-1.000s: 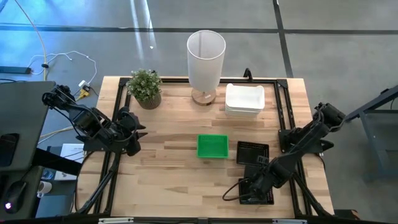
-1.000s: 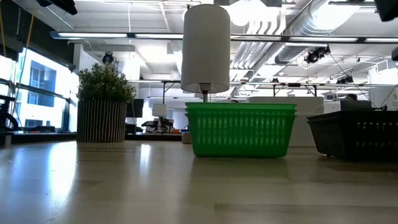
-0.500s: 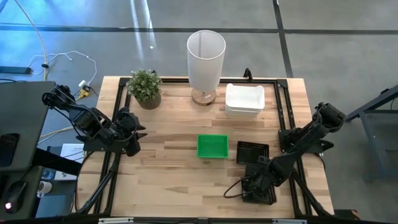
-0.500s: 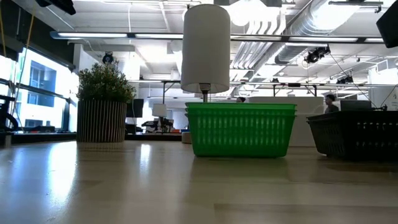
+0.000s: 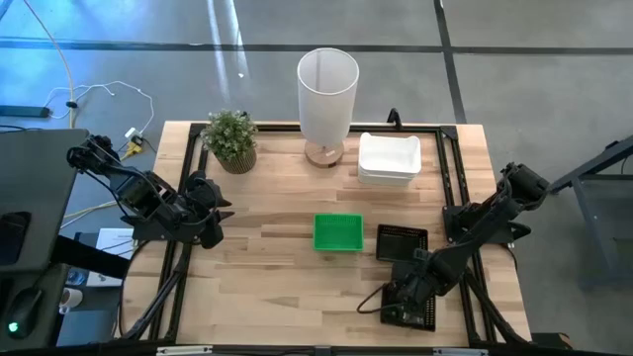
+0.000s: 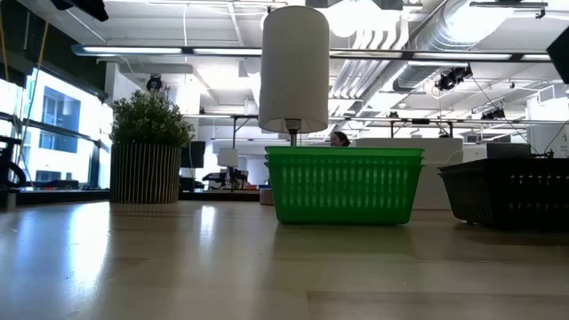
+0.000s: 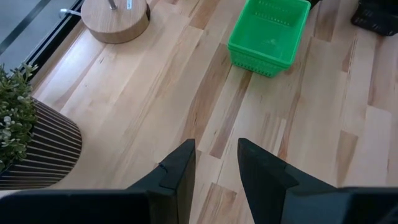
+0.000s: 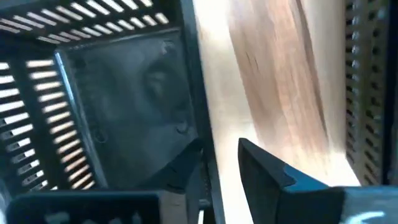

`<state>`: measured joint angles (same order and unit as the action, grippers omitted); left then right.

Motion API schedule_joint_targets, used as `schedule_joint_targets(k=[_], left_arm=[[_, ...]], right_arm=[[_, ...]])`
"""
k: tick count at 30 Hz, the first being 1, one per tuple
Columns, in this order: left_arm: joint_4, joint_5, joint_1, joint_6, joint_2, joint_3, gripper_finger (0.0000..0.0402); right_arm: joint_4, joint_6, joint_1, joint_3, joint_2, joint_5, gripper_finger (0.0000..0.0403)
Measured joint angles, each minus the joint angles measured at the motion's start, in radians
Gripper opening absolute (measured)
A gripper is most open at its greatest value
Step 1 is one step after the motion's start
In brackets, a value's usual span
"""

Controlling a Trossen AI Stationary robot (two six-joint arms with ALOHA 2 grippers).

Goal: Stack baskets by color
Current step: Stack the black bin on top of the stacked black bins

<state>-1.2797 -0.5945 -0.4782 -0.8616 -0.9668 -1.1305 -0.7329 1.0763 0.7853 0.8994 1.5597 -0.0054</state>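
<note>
Our right gripper (image 5: 404, 300) straddles one wall of a black basket (image 8: 93, 99) at the near right of the table (image 5: 267, 267), one finger inside. Our left gripper (image 7: 216, 163) waits at the left edge, fingers slightly parted, holding nothing.

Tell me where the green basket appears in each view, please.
High view: green basket at table centre, left of a black basket.
Low view: centre, below the white lamp.
Left wrist view: near the lamp's round wooden base, at.
Right wrist view: not in it.
Shared landmark: the white lamp.
</note>
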Motion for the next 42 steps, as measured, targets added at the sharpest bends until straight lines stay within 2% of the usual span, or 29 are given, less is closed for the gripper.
schedule_joint_targets(k=[3,6,8,15,22,26,36,42], left_arm=[[0.0,0.0,0.0,0.0,0.0,0.0,0.0106],[0.0,0.007,0.0,0.0,0.0,0.0,0.0106],[0.0,0.008,0.0,0.0,0.0,0.0,0.0106],[0.0,0.007,0.0,0.0,0.0,0.0,0.0106],[0.0,0.007,0.0,0.0,0.0,0.0,0.0106],[0.0,0.007,0.0,0.0,0.0,0.0,0.0106],[0.0,0.007,0.0,0.0,0.0,0.0,0.0106],[0.0,0.007,0.0,0.0,0.0,0.0,0.0106]], right_arm=[[0.006,0.023,0.0,-0.009,0.0,-0.02,0.0072],[0.009,0.017,0.0,-0.008,0.0,-0.035,0.0023],[0.009,-0.005,0.0,0.0,0.0,-0.04,0.0008],[-0.105,-0.072,-0.021,0.084,0.0,-0.014,0.0004],[-0.297,-0.212,-0.075,0.187,-0.001,0.041,0.0001],[-0.34,-0.299,-0.117,0.228,-0.014,0.059,0.0001],[-0.448,-0.419,-0.191,0.233,-0.206,0.212,0.0],[-0.534,-0.513,-0.278,0.233,-0.311,0.243,0.0]])
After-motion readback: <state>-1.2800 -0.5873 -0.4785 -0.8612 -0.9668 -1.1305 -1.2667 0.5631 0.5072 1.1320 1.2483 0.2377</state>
